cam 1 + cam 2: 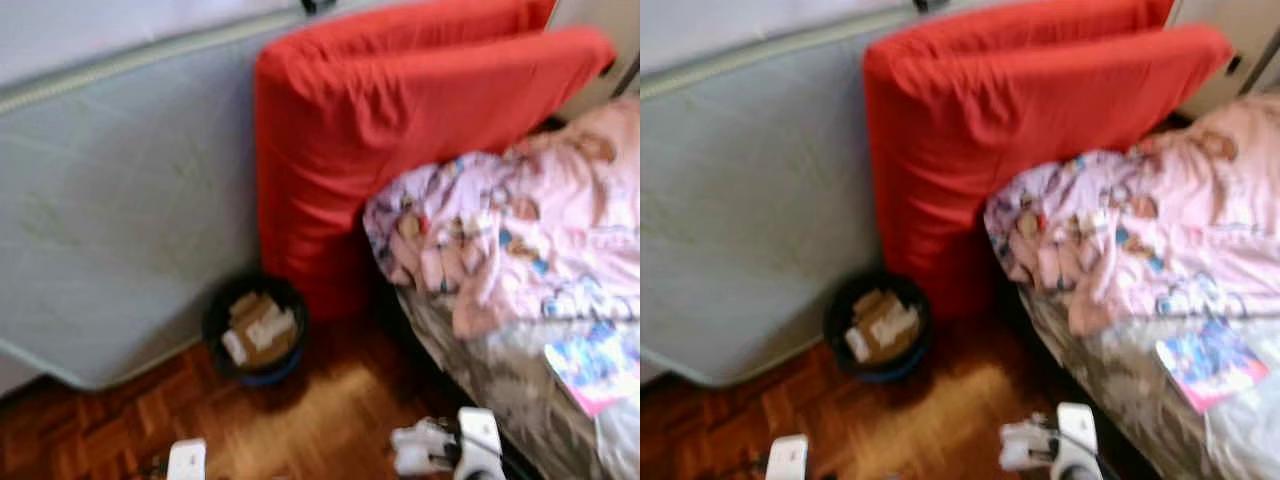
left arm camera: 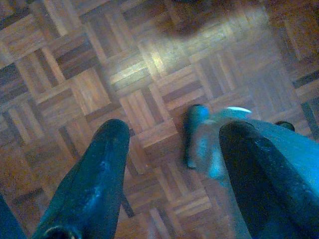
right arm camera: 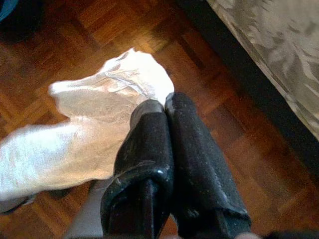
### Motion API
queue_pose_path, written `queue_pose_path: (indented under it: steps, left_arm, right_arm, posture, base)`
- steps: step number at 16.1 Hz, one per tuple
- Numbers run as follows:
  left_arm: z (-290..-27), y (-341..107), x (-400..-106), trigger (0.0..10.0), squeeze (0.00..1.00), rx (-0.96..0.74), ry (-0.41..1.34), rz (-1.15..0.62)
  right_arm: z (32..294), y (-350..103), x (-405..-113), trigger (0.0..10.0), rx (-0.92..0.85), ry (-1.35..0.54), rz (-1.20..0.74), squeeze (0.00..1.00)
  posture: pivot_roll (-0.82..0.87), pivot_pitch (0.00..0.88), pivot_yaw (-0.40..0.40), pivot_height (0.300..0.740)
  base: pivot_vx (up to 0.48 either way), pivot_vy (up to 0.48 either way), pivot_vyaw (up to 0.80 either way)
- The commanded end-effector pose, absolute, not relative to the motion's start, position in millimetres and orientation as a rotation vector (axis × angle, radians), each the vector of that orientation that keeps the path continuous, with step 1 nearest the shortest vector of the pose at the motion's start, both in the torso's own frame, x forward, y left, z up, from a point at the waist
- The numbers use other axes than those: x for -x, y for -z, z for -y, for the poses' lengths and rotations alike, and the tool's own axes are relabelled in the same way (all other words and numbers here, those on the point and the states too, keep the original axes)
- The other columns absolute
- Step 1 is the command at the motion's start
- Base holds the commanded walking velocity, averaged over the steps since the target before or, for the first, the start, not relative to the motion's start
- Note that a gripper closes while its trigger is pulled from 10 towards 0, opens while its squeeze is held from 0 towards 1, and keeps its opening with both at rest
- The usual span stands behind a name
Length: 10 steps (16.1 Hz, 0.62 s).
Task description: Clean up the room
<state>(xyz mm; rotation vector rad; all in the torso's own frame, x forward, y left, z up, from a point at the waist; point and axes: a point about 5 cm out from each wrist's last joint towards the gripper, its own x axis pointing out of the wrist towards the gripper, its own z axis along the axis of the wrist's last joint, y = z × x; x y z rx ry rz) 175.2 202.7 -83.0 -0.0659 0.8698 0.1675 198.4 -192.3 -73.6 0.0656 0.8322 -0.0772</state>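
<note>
Nearest us, our right end effector is clamped on a white tissue above the floor; the left hangs apart, idle. We judge disposal underway: next, carry it to the bin beside the bed.

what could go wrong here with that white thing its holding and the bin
The right gripper pinches only an edge of the crumpled white paper, so it could slip onto the floor. The bin already holds scraps and sits tight against the red mattress, leaving a small opening to hit.
</note>
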Motion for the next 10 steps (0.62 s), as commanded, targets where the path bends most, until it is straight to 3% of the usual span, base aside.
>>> queue_pose_path:
  steps: [1, 10]
  left_arm:
    - [-209.2, 84.7, -169.3, 10.0, 0.0, 0.055, -0.185, -0.888]
    - [-209.0, 84.7, -169.6, 10.0, 0.0, 0.054, -0.185, -0.887]
  right_arm:
    - [187.7, 76.6, -194.3, 10.0, -0.076, 0.068, -0.853, 0.0]
    - [187.4, 76.7, -194.4, 10.0, -0.074, 0.062, -0.854, 0.0]
  posture:
    - [0.04, 0.187, -0.003, 0.74]
    - [0.04, 0.187, -0.004, 0.74]
  base:
    - [0.0, 0.345, 0.0]
    - [0.0, 0.347, 0.0]
